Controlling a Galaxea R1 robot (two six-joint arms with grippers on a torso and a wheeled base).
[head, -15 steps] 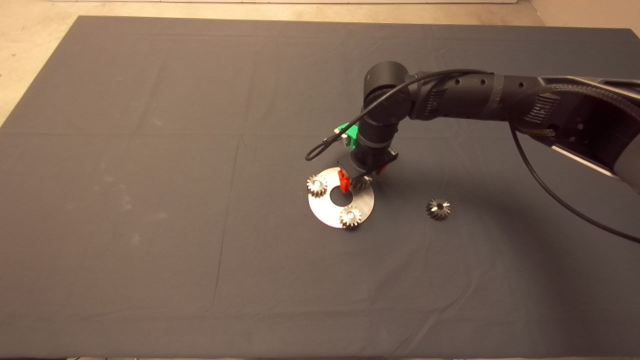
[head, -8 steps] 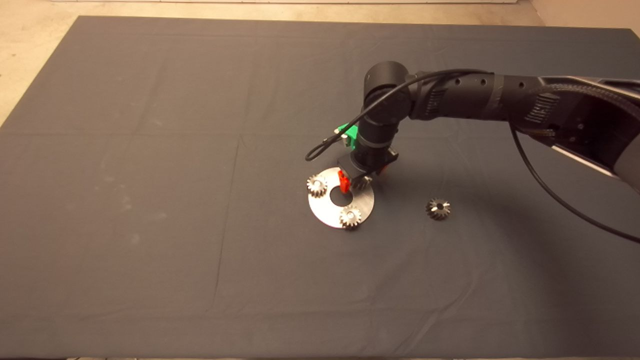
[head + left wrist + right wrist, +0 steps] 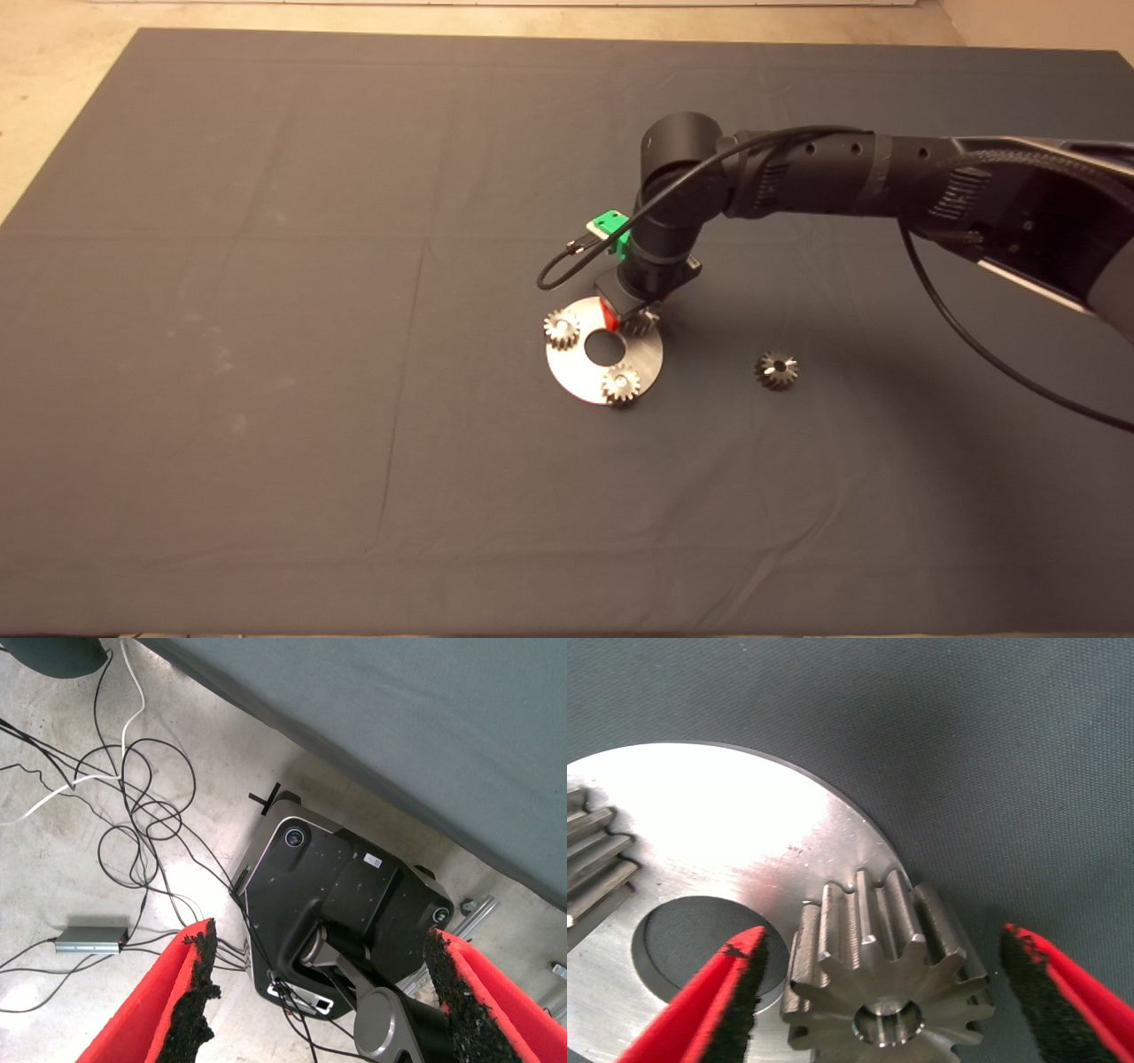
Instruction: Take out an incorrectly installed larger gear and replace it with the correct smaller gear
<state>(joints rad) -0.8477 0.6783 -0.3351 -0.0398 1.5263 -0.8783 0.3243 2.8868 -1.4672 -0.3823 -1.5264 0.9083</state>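
The right end effector (image 3: 631, 316) hangs over the steel disc (image 3: 580, 379) near the middle of the mat (image 3: 266, 354), at about the disc's one o'clock edge. In the right wrist view its two red fingers (image 3: 713, 1001) are spread apart, one on each side of a gear (image 3: 886, 970), with clear gaps between the black pads and the teeth, so it is released and grips nothing. One finger stands over the disc's centre hole (image 3: 691, 935), the other over bare mat beyond the disc's rim.

That straddled gear sits on the disc's edge with its bore facing up. From the head view most of it is hidden under the wrist, so I can only say it is probably the larger gear (image 3: 645, 321); its long shiny teeth in the wrist view suit that. Two paler gears also sit on the disc, one at nine o'clock (image 3: 561, 329) and one at five o'clock (image 3: 621, 385), evenly spaced around the hole, as if all three share a mounting pattern.

The smaller gear (image 3: 776, 369) lies alone on the mat, well apart from the disc at its three o'clock side, likely staged there within easy reach of the same arm for the swap.

The straddling stance looks like a line-up for a grasp across the gear's teeth; closing squarely would matter, since a tilted grip could drag the disc.

The left end effector (image 3: 323, 992) is parked off the bench, fingers open, looking down at floor cables and the robot's base.
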